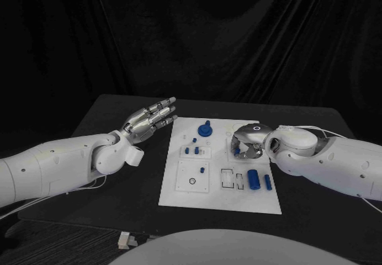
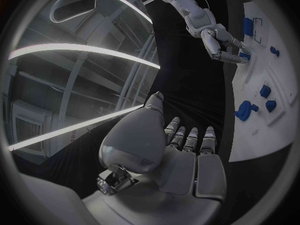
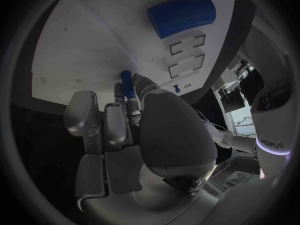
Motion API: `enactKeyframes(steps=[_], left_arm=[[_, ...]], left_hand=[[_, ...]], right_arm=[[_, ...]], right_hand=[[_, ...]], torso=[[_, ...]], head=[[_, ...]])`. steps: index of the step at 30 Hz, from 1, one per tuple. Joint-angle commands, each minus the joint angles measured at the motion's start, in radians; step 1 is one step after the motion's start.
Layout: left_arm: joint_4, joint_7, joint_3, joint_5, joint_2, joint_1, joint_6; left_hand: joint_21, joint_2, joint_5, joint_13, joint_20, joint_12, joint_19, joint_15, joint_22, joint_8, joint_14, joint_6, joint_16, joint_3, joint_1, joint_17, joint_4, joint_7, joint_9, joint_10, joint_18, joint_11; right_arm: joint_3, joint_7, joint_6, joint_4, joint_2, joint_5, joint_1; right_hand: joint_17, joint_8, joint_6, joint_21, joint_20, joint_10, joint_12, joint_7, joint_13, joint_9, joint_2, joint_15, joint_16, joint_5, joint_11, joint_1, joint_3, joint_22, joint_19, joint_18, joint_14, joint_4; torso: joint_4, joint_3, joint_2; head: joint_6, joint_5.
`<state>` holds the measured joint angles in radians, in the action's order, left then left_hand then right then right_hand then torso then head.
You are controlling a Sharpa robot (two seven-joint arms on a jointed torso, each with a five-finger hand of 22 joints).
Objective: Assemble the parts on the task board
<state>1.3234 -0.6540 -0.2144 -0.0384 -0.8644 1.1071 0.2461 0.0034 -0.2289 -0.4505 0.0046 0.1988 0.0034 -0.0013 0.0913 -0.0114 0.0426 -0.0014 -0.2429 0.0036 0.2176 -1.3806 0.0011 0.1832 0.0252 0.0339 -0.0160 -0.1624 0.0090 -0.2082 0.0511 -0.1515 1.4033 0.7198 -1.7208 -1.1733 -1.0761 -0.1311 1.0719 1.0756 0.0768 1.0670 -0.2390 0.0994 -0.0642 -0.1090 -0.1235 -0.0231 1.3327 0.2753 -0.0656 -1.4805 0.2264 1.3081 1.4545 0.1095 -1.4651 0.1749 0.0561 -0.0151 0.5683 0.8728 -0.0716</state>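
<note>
Right hand (image 3: pixel 134 130) over the white task board (image 3: pixel 81 45), fingertips closed on a small blue peg (image 3: pixel 127 83) above the board's surface. A large blue cylinder (image 3: pixel 181 16) lies on the board nearer the robot than the peg; two rectangular slots (image 3: pixel 186 55) sit left of the cylinder.

Matt white task board (image 1: pixel 219 196), glossy blue plastic parts (image 1: pixel 253 179), matt black table (image 1: pixel 119 107).

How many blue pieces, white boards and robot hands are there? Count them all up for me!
loose blue parts lying on the board: 7
small blue peg held in the right hand: 1
white task board: 1
hands, counting the empty left hand: 2
Total: 11
</note>
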Motion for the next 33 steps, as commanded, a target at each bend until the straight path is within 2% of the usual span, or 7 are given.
enactKeyframes(steps=[1, 6, 7, 9, 17, 25, 33], left_arm=[[0.0, -0.011, 0.001, 0.006, 0.003, -0.002, 0.012], [0.0, -0.008, 0.001, 0.006, 0.004, -0.003, 0.015], [0.0, -0.007, 0.001, 0.006, 0.004, -0.003, 0.015], [-0.001, -0.006, 0.001, 0.006, 0.004, -0.004, 0.016], [-0.003, 0.0, 0.001, 0.006, 0.004, -0.005, 0.019], [-0.004, 0.007, 0.001, 0.006, 0.006, -0.006, 0.023], [-0.006, 0.011, 0.001, 0.006, 0.008, -0.007, 0.026]], left_hand=[[-0.001, -0.006, -0.006, 0.001, 0.007, 0.003, 0.003, 0.002, 0.001, 0.004, 0.001, -0.004, -0.004, 0.001, -0.005, -0.001, -0.003, 0.002, 0.0, 0.0, -0.016, 0.001], [-0.001, -0.007, -0.008, 0.001, 0.007, 0.003, 0.003, 0.003, 0.001, 0.005, 0.001, -0.005, -0.004, 0.0, -0.006, -0.001, -0.004, 0.004, 0.001, 0.0, -0.016, 0.001], [-0.001, -0.007, -0.008, 0.001, 0.007, 0.003, 0.003, 0.003, 0.001, 0.005, 0.001, -0.005, -0.004, 0.0, -0.006, -0.001, -0.004, 0.004, 0.001, 0.0, -0.016, 0.001], [-0.001, -0.007, -0.009, 0.001, 0.008, 0.003, 0.003, 0.003, 0.001, 0.006, 0.001, -0.006, -0.004, 0.0, -0.007, -0.001, -0.004, 0.005, 0.001, 0.0, -0.016, 0.001], [-0.001, -0.008, -0.013, 0.001, 0.008, 0.003, 0.003, 0.006, 0.001, 0.007, 0.001, -0.005, -0.004, -0.001, -0.01, -0.001, -0.007, 0.006, 0.001, 0.0, -0.016, 0.0], [-0.001, -0.01, -0.021, 0.001, 0.01, 0.003, 0.003, 0.01, 0.001, 0.01, 0.001, -0.006, -0.004, -0.003, -0.014, -0.001, -0.012, 0.007, 0.001, 0.0, -0.015, 0.0], [-0.001, -0.01, -0.023, 0.001, 0.01, 0.003, 0.003, 0.01, 0.001, 0.011, 0.001, -0.005, -0.004, -0.004, -0.015, -0.001, -0.014, 0.006, 0.001, 0.001, -0.015, 0.0]], right_arm=[[0.001, -0.028, -0.044, 0.001, 0.003, -0.002, 0.003], [0.001, -0.027, -0.057, 0.006, 0.008, -0.002, 0.004], [0.001, -0.026, -0.06, 0.008, 0.01, -0.002, 0.004], [0.001, -0.024, -0.067, 0.011, 0.014, -0.002, 0.003], [0.001, -0.022, -0.118, 0.029, 0.03, -0.002, -0.014], [0.001, -0.013, -0.149, 0.08, 0.054, -0.002, -0.06], [0.001, 0.004, -0.137, 0.162, 0.077, -0.002, -0.101]], right_hand=[[0.002, -0.01, 0.018, 0.004, -0.002, 0.03, 0.012, 0.004, 0.001, -0.008, -0.002, -0.003, -0.001, 0.011, 0.004, -0.015, 0.026, 0.14, 0.002, -0.018, -0.022, -0.009], [0.004, -0.012, 0.028, 0.002, 0.001, 0.054, 0.032, 0.007, 0.001, -0.018, -0.008, 0.001, -0.002, 0.003, 0.003, -0.02, 0.058, 0.14, 0.001, -0.018, -0.021, -0.018], [0.006, -0.012, 0.03, 0.002, 0.002, 0.063, 0.043, 0.009, 0.001, -0.022, -0.012, 0.002, -0.003, -0.028, 0.003, -0.021, 0.081, 0.14, 0.001, -0.018, -0.02, -0.023], [0.007, -0.011, 0.032, 0.001, 0.003, 0.072, 0.052, 0.012, 0.001, -0.025, -0.017, 0.003, -0.004, -0.038, 0.001, -0.019, 0.1, 0.14, 0.0, -0.018, -0.02, -0.026], [0.009, -0.016, 0.045, 0.001, 0.002, 0.109, 0.058, 0.018, -0.001, -0.037, -0.023, 0.001, -0.005, -0.048, 0.005, -0.03, 0.145, 0.14, -0.001, -0.017, -0.019, -0.047], [0.015, -0.015, 0.043, -0.003, 0.002, 0.123, 0.061, 0.021, -0.002, -0.041, -0.025, 0.001, -0.01, -0.063, 0.006, -0.028, 0.16, 0.139, -0.003, -0.017, -0.017, -0.053], [0.015, -0.012, 0.041, -0.003, 0.002, 0.129, 0.065, 0.022, -0.002, -0.044, -0.029, 0.001, -0.01, -0.078, 0.006, -0.028, 0.168, 0.139, -0.004, -0.017, -0.016, -0.059]], torso=[[0.0003, -0.0002, 0.0], [0.0, -0.0002, 0.0], [-0.0003, -0.0002, 0.0], [-0.0002, -0.0002, 0.0], [-0.0003, -0.0001, -0.001], [-0.0003, -0.0002, -0.001], [-0.0003, -0.0002, 0.0]], head=[[0.0, 0.001], [0.0, -0.002], [0.0, -0.003], [0.0, -0.003], [0.0, -0.006], [0.0, -0.008], [0.0, -0.009]])
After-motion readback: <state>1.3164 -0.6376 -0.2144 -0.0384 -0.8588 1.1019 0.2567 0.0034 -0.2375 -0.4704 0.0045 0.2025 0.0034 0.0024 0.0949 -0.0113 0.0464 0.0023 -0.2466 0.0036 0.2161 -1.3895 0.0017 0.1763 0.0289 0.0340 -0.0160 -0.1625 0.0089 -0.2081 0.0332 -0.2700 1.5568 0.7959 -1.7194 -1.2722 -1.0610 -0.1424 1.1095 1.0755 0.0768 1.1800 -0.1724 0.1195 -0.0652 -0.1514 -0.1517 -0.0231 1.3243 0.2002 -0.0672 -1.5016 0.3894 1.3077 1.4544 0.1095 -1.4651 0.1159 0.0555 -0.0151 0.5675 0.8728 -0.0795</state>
